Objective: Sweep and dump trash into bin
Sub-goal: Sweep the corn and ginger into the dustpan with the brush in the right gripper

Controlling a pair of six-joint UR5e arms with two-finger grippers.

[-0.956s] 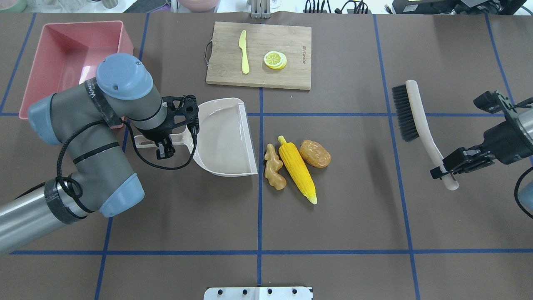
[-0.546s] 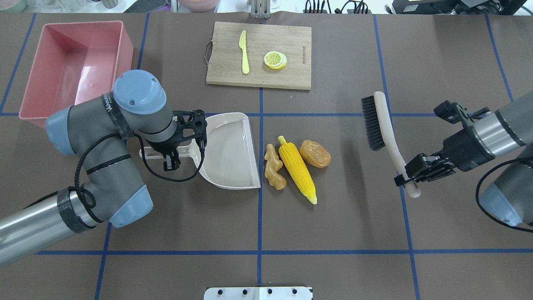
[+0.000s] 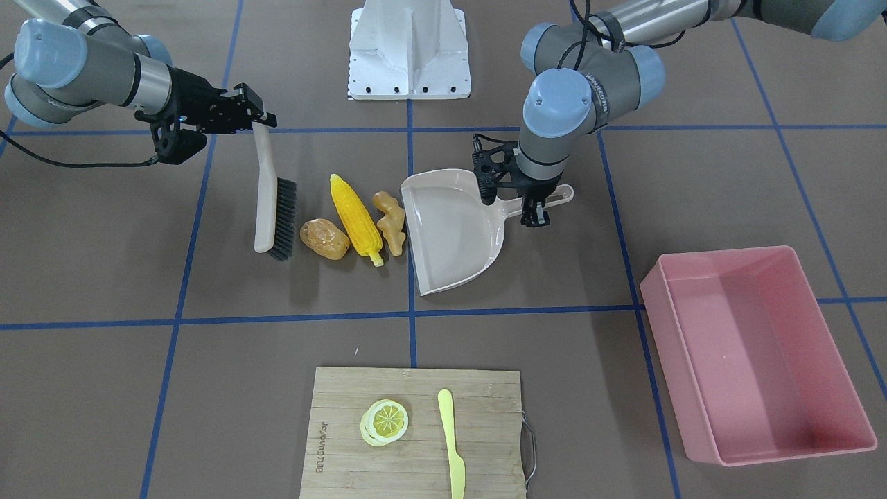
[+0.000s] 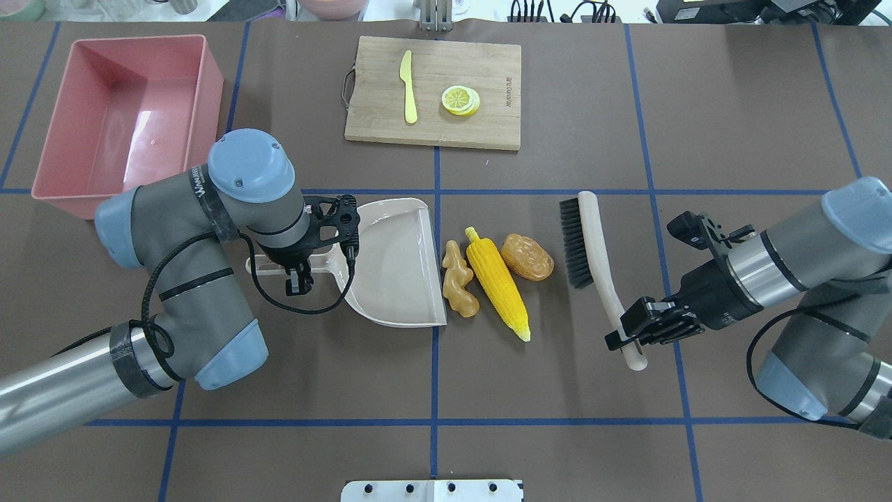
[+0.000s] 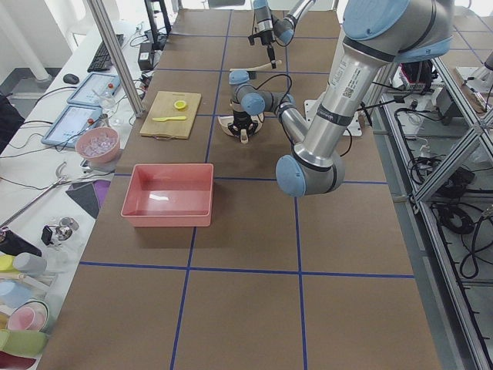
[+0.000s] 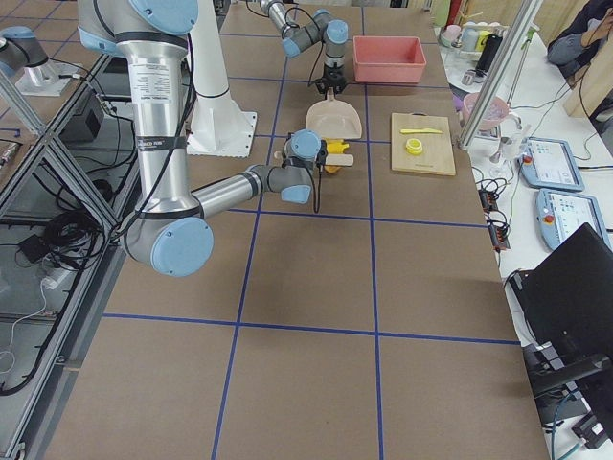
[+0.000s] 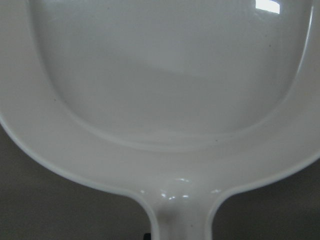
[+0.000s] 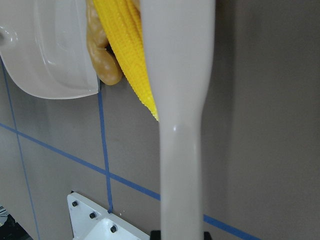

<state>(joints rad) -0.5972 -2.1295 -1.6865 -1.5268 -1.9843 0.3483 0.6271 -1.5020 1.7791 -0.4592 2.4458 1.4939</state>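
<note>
Now, overhead view. Trash, count three, in a row: knobbly tan ginger root [image 4: 460, 289], yellow corn cob [image 4: 497, 293], brown-orange potato-like lump [image 4: 527, 257]. One large pink rectangular plastic bin [image 4: 125, 125] at far left, well apart from them. One beige plastic dustpan [image 4: 397, 258], open edge just beside the ginger; left gripper [image 4: 296, 263] clamped on its handle. One beige long-handled brush [image 4: 591, 237], black bristles near the potato; right gripper [image 4: 631, 331] clamped on the handle end.

Front-facing view: all three pieces lie between brush and dustpan, apart from both sets of jaws.

Left wrist view: dustpan bowl fills frame.

Right wrist view: brush handle runs up from the jaws, corn and ginger behind it.
</note>
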